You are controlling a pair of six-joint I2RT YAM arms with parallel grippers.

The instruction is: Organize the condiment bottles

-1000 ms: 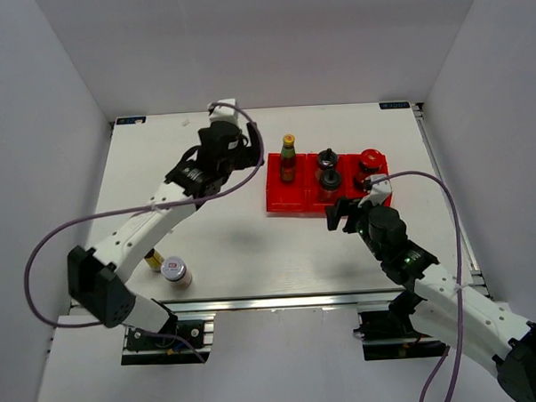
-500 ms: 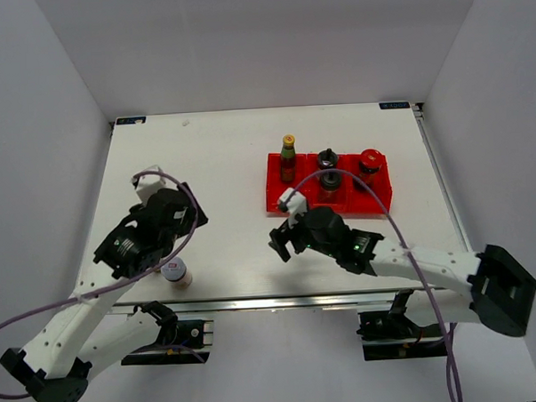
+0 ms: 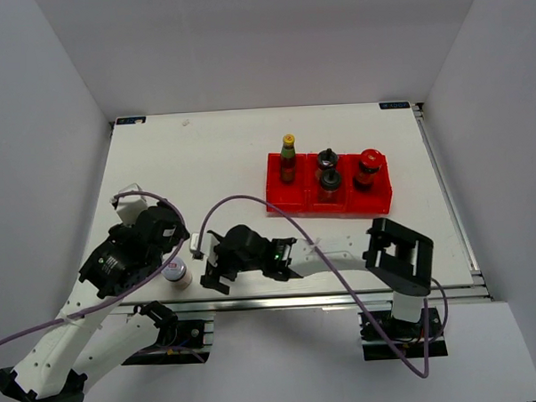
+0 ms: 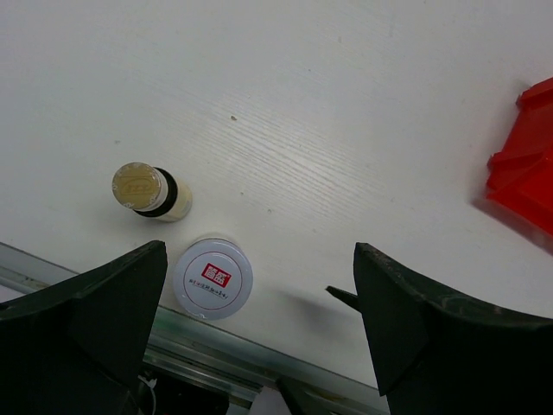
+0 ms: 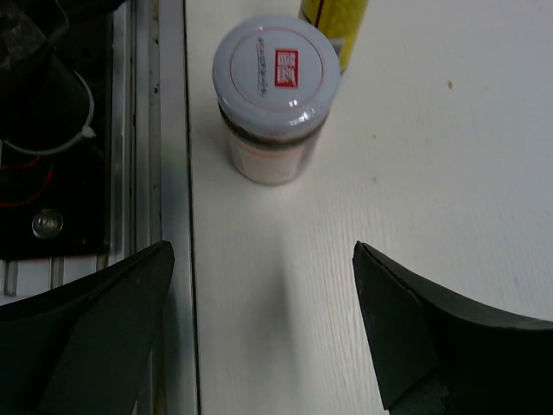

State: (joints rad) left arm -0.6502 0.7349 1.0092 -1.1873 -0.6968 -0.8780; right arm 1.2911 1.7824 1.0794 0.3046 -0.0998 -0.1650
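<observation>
White-lidded round jar sits just ahead of right end effector, wide open, empty; best centre jaws on jar body, clear of slim yellow bottle beside it.

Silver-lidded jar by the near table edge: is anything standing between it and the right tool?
Nothing visible does. In the right wrist view the silver-lidded jar stands straight ahead of the open right tool, with only bare table between them. The yellow-capped sauce bottle stands close behind the jar, on its far side.
</observation>
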